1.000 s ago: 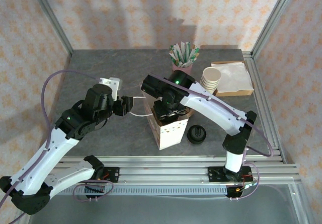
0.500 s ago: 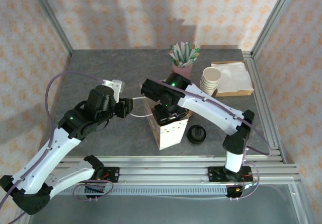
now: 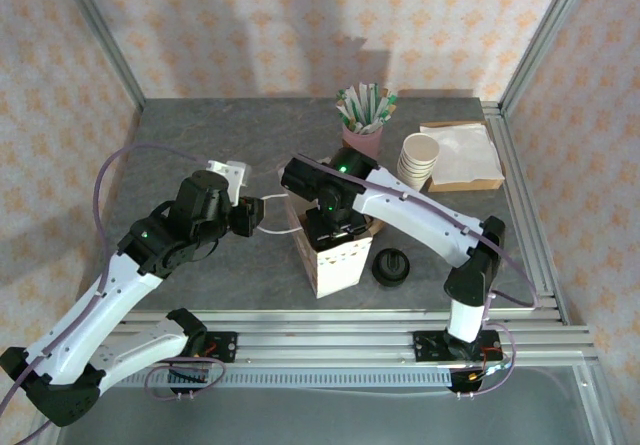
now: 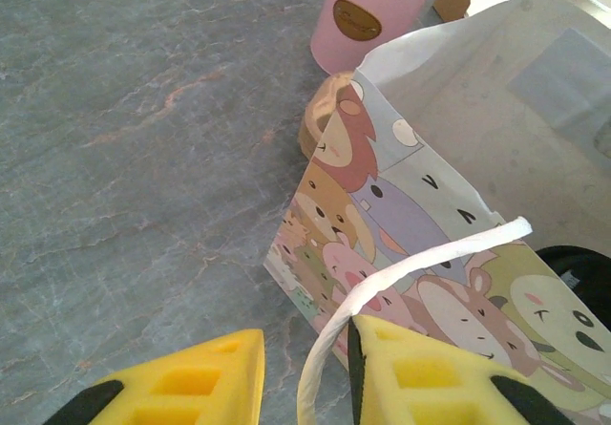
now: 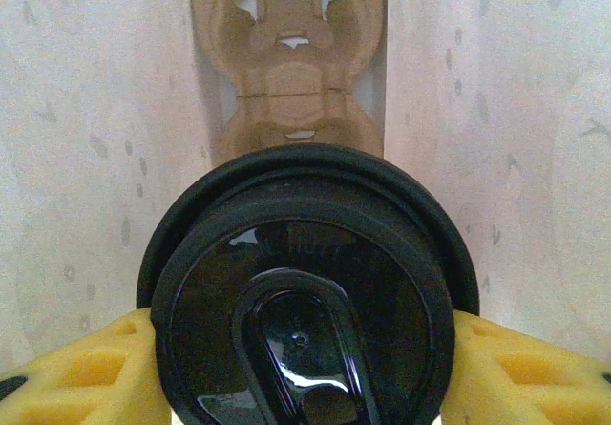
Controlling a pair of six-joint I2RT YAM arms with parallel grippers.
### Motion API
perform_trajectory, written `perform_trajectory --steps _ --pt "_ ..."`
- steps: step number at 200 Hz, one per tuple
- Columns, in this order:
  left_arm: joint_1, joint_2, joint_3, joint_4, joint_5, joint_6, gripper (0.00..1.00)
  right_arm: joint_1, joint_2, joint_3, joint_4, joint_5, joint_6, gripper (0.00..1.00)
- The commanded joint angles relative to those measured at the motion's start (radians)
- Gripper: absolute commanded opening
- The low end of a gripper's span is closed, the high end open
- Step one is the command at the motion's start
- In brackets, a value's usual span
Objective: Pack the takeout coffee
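Note:
The takeout coffee, seen from above as a black lid, sits between the yellow fingers of my right gripper, which is shut on it. It hangs inside the cartoon-animal paper bag, above a brown cardboard cup carrier on the bag's floor. In the top view the right gripper reaches down into the bag's mouth. My left gripper is at the bag's left side. The white handle loop runs between its jaws, touching the right finger, with a gap to the left finger.
A loose black lid lies on the table right of the bag. Behind stand a pink cup of stick packets, a stack of lidless cream cups and a napkin box. Metal rails edge the table at right and front.
The left gripper's jaws have narrowed around the bag's handle and the arm has edged toward the bag. The right gripper with the coffee has sunk a little deeper into the bag.

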Motion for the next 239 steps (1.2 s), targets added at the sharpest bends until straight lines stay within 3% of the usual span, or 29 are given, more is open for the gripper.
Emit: perform_trajectory --steps 1,52,239 --pt "0.006 0.005 -0.013 0.021 0.021 -0.009 0.27 -0.011 -0.044 -0.026 0.020 0.003 -0.008 0.59" --pt "0.005 0.019 -0.009 0.017 0.031 -0.013 0.18 -0.015 -0.053 -0.073 0.053 -0.005 -0.008 0.59" --pt "0.006 0.031 -0.010 0.010 0.054 -0.021 0.13 -0.017 -0.056 -0.196 0.168 -0.040 0.001 0.58"
